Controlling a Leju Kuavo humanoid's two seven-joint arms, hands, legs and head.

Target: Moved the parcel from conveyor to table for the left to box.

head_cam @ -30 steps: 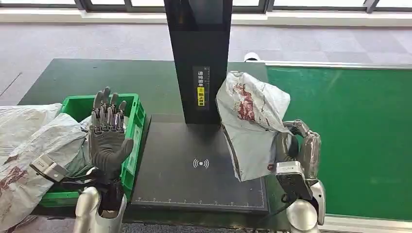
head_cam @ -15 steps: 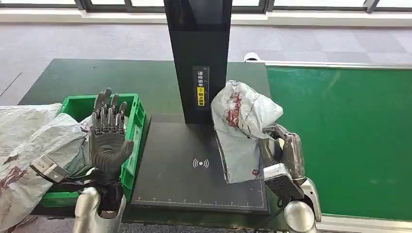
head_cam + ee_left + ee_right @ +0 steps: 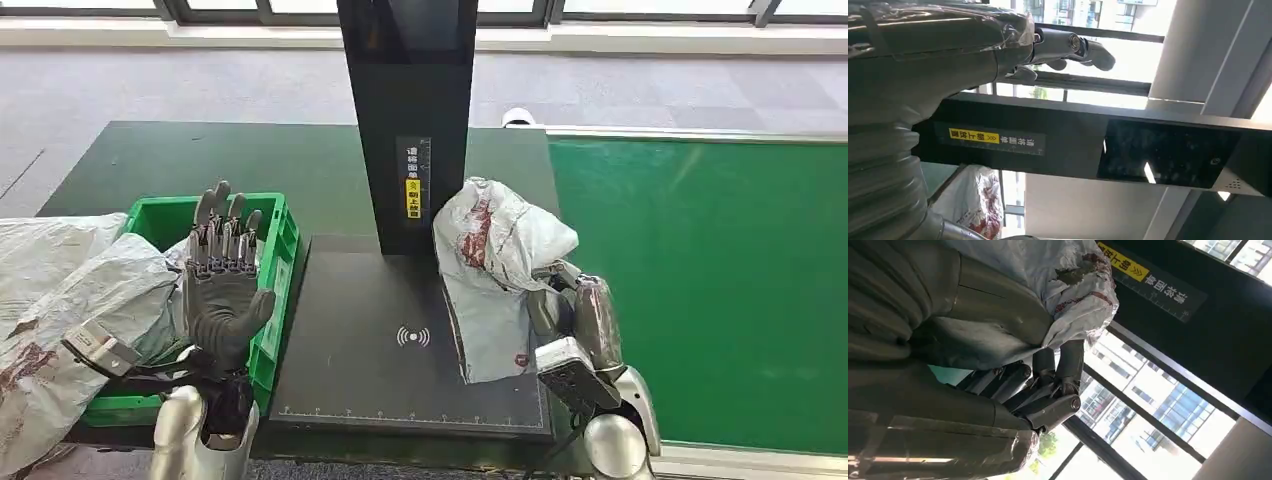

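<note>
The parcel (image 3: 495,270), a crumpled grey plastic bag with red print, stands tilted over the right side of the black scanner platform (image 3: 370,380), close to the black post (image 3: 410,120). My right hand (image 3: 575,310) grips it from the right side. The right wrist view shows the thumb and fingers (image 3: 1048,385) closed on the parcel (image 3: 1068,285). Its lower edge looks level with the platform; I cannot tell if it touches. My left hand (image 3: 222,280) is raised, palm forward and fingers apart, at the green box (image 3: 285,225), holding nothing. The left wrist view catches the left hand (image 3: 923,60) and the parcel (image 3: 975,200).
The green conveyor belt (image 3: 700,280) runs along the right. Large grey bags (image 3: 60,290) lie over and left of the green box. The post carries a yellow warning label (image 3: 413,198). A dark green table (image 3: 200,155) lies behind the box.
My right hand has moved the parcel slightly left and down, over the platform's right side. My left hand has stayed in place.
</note>
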